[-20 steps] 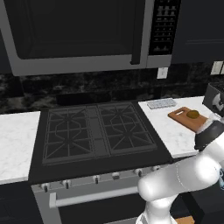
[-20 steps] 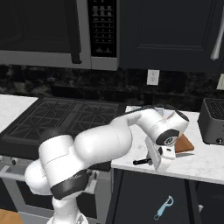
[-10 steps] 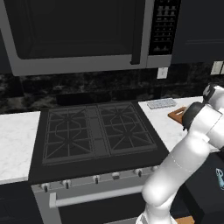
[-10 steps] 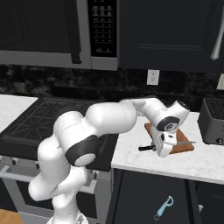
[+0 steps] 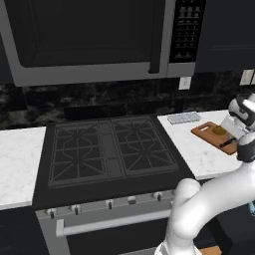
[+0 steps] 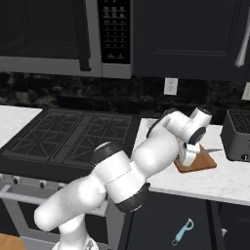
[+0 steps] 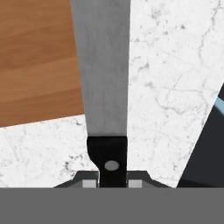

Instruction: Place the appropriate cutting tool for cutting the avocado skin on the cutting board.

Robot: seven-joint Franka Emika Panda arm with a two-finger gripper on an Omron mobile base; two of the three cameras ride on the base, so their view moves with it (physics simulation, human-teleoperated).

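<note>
Knife: held by its black handle between the fingers of the gripper, grey blade reaching over the near edge of the cutting board.
Avocado: on the board, right of the stove.
Risk: released now, the knife may land half on the marble counter.
Change: half a second ago the gripper was nearer the counter's front edge.

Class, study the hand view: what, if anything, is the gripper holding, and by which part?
The gripper holds a knife, jaws closed on its black handle; the grey blade extends away from the hand, over the cutting board edge.
</note>
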